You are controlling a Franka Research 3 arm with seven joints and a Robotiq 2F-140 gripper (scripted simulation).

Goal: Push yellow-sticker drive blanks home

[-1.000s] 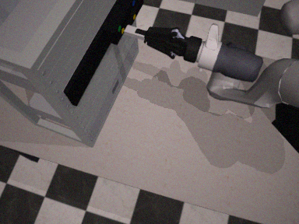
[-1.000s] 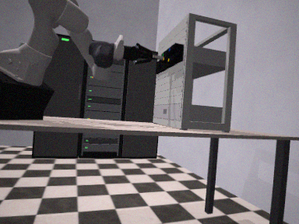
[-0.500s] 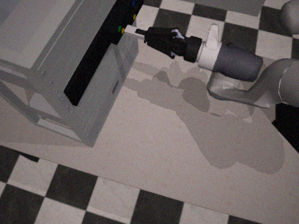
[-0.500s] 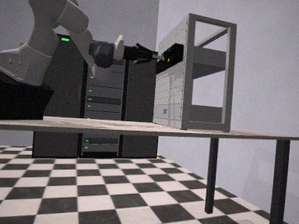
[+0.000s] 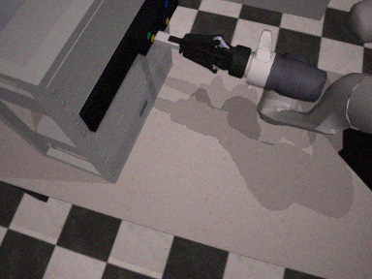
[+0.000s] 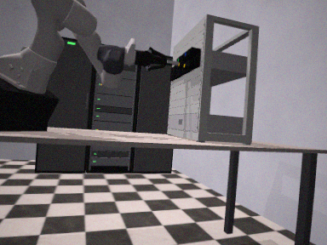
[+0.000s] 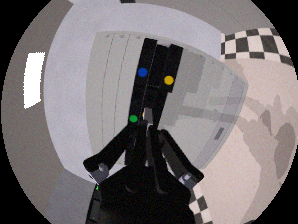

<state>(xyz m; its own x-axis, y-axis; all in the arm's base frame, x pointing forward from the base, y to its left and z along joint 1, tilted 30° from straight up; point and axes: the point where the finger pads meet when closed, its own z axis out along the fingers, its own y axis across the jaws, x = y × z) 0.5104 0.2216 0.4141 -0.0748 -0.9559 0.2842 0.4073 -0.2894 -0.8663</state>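
Gripper (image 5: 172, 39): fingers fully closed, holding nothing, forming a blunt pusher | aimed at yellow-stickered blank (image 5: 152, 37) | rack (image 6: 251, 85) untouched

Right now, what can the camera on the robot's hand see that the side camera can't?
Only the hand camera shows the round stickers plainly: a blue one, a yellow one and a green one on the dark front of the chassis, with the shut gripper pointing at them, holding nothing.

Only the side camera shows the table's legs, the dark cabinets behind and the rack's open frame.

Both show the gripper close to the chassis front in the rack.
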